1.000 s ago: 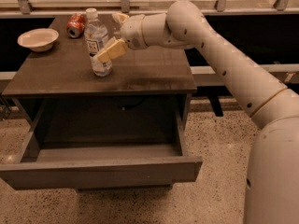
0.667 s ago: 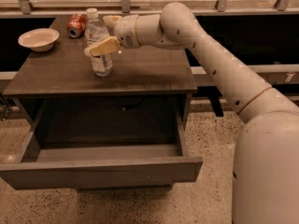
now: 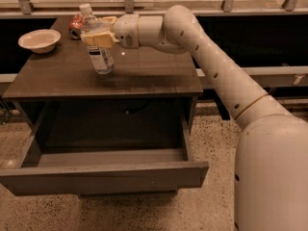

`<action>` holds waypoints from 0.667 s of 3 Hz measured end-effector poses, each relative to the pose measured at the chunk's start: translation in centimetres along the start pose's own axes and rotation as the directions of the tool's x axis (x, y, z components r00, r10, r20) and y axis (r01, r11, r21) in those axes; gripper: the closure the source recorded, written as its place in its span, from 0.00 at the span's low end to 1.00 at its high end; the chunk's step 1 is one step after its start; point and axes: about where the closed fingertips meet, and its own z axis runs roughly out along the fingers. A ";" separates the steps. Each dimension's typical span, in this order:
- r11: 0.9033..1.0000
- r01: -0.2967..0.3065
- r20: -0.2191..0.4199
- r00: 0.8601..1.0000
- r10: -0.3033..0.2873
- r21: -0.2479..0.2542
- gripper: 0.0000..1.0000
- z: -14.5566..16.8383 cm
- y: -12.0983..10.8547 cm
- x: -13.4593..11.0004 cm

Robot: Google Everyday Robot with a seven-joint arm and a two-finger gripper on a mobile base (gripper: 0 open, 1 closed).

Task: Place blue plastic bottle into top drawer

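The blue plastic bottle (image 3: 99,49) with its white cap is just above the dark brown table (image 3: 144,76) at the back left and leans to the left. My gripper (image 3: 100,30) reaches in from the right. Its tan fingers (image 3: 98,38) sit on either side of the bottle's upper body and are closed on it. The bottle's base is lifted just off the tabletop. The top drawer (image 3: 103,174) is pulled out wide below the tabletop, with its grey inside showing nothing in it.
A white bowl (image 3: 39,40) sits at the table's far left. A crushed red soda can (image 3: 76,26) lies behind the bottle. My white arm (image 3: 216,71) spans the right side above the table. A speckled floor surrounds the drawer.
The gripper has slid left over the bottle's upper body and closed on it. The bottle's cap has shifted left and up, so the bottle now leans.
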 end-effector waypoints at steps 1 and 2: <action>0.998 0.043 -0.006 0.999 -0.044 -0.048 0.96 0.1 1.7 -2.4; 0.992 0.103 -0.019 0.994 -0.105 -0.075 1.00 -0.9 4.9 -4.6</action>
